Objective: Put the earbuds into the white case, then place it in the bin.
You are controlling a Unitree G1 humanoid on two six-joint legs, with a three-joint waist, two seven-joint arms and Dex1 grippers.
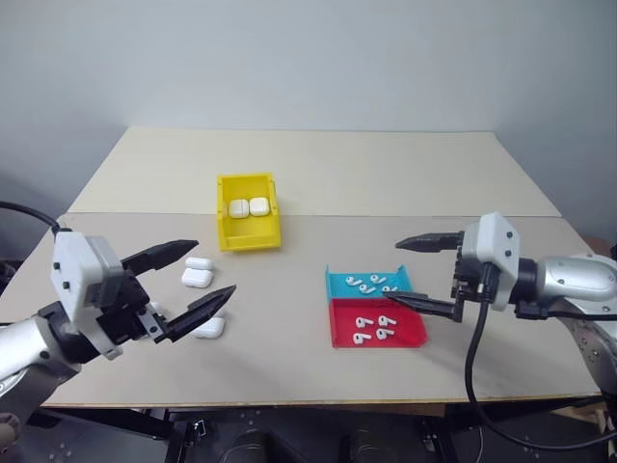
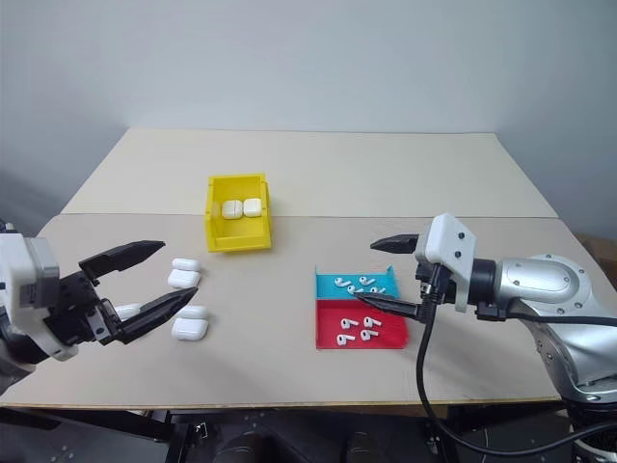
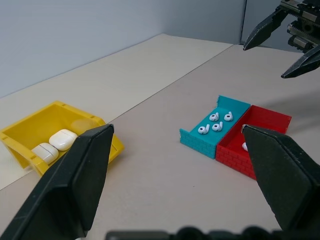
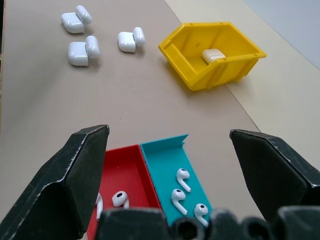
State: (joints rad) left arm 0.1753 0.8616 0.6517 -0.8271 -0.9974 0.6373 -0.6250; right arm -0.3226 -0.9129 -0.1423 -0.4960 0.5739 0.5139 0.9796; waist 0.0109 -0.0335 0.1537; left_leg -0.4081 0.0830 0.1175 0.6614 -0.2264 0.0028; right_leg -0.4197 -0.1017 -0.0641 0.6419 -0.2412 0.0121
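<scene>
Both tools released, left tool (image 1: 188, 278) over the cases (image 1: 198, 271), right tool (image 1: 416, 273) above the trays' (image 1: 376, 307) edge, bare desk (image 1: 289, 318) between.

Your right gripper (image 4: 170, 165) stands with its black fingers (image 4: 75, 180) spread wide and empty. Between them you see the red tray (image 4: 122, 172) touching the teal tray (image 4: 167, 160), each holding earbuds (image 4: 183, 179). Beyond, the bin (image 4: 212, 52) contains two white cases (image 4: 213, 55); three open cases (image 4: 80, 51) lie on the table (image 4: 130, 95).

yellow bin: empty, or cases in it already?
Not empty. The yellow bin holds two closed white cases side by side near its far wall, seen from the head views and the left wrist view.
</scene>
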